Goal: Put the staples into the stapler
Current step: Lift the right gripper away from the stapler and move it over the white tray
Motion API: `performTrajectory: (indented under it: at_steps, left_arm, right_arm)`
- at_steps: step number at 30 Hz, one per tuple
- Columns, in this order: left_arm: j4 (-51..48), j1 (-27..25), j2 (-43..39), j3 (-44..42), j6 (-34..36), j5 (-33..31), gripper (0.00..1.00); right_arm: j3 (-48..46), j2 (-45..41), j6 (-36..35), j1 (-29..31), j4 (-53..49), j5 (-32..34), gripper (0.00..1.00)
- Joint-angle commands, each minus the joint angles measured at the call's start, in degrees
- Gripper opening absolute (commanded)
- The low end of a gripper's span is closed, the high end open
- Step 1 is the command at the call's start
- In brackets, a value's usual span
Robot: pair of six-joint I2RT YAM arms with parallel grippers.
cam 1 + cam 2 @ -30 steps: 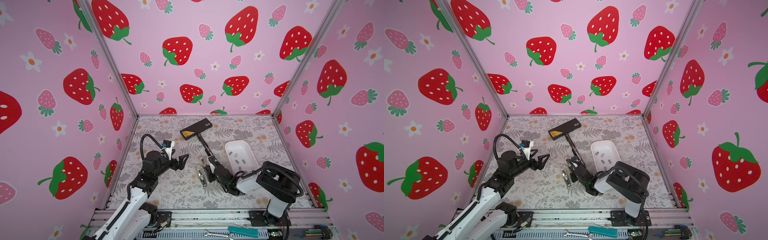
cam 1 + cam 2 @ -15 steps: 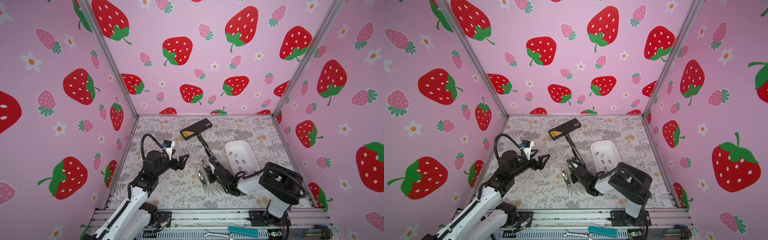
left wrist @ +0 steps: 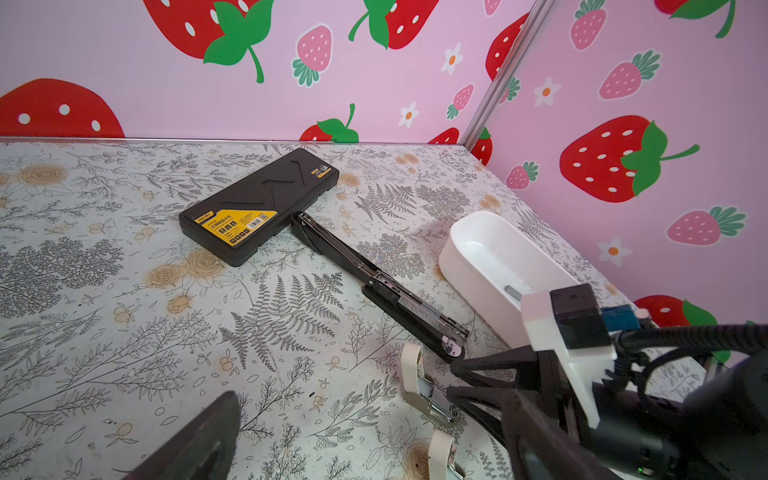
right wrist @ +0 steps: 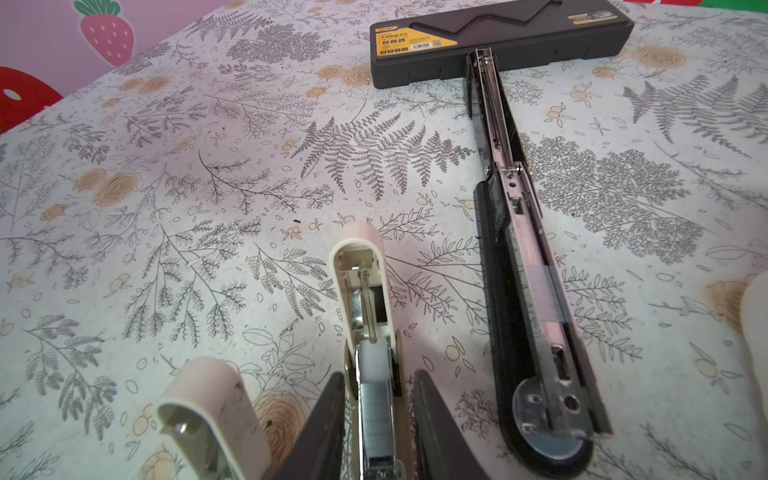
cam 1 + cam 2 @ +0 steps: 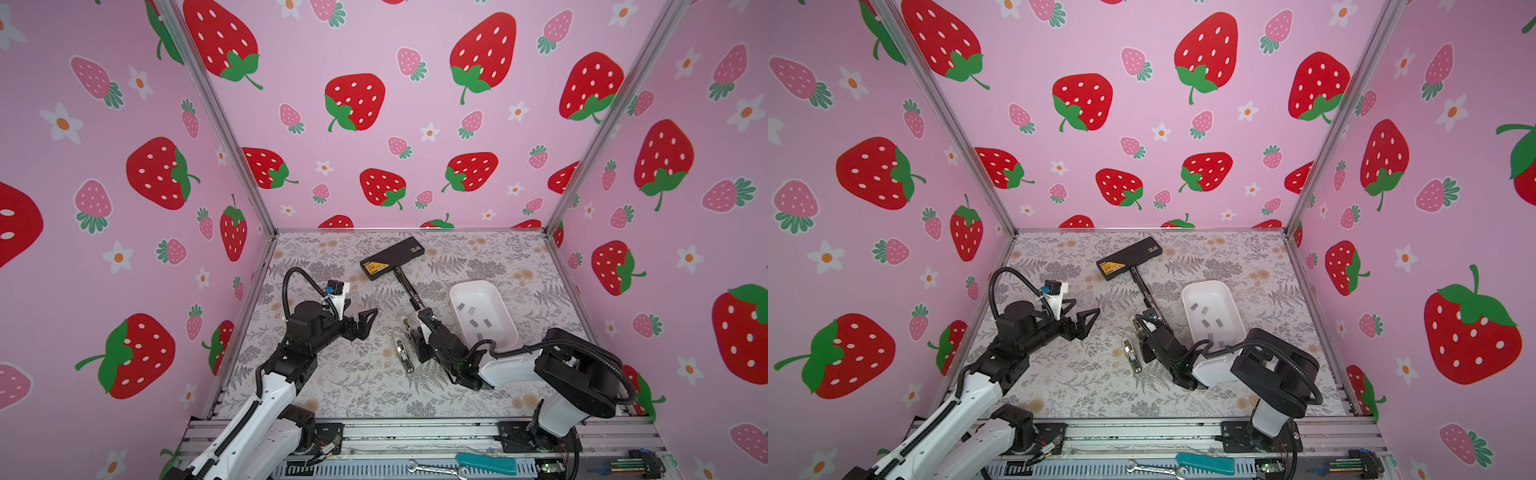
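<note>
Seating staples [image 4: 376,419] in the cream stapler [image 4: 358,266]
Right gripper [image 4: 376,376], low at centre, has jaws slightly parted either side of the open channel where the strip lies unpinched; left gripper [image 5: 370,322] hovers left, wide apart and empty. Next, probably: lift clear and close the lid. Spares lie in the white tray [image 5: 469,284], right.

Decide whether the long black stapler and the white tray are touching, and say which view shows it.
Apart. In both top views a strip of table cover shows between the long black stapler and the white tray; the left wrist view agrees.
</note>
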Motion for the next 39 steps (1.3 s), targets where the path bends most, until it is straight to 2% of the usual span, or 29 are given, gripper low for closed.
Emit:
performTrajectory:
  at_steps: [1, 13, 23, 39]
  left_arm:
    - [0.1, -0.2, -0.3, 2.4, 0.7, -0.3, 0.99]
    - [0.1, -0.2, -0.1, 2.5, 0.8, -0.5, 0.99]
    - [0.1, -0.2, -0.1, 2.5, 0.8, -0.6, 0.99]
    - [0.0, -0.2, 0.0, 2.5, 0.8, -0.7, 0.99]
  right_arm:
    - [3.7, 1.8, 0.0, 0.2, -2.9, 2.5, 0.29]
    - [9.2, 8.4, 0.8, -0.2, -8.8, 3.0, 0.27]
    - [6.1, 6.8, 3.5, -0.1, -10.9, 4.5, 0.17]
    - [2.9, 3.2, 5.7, 0.7, -11.8, 3.8, 0.15]
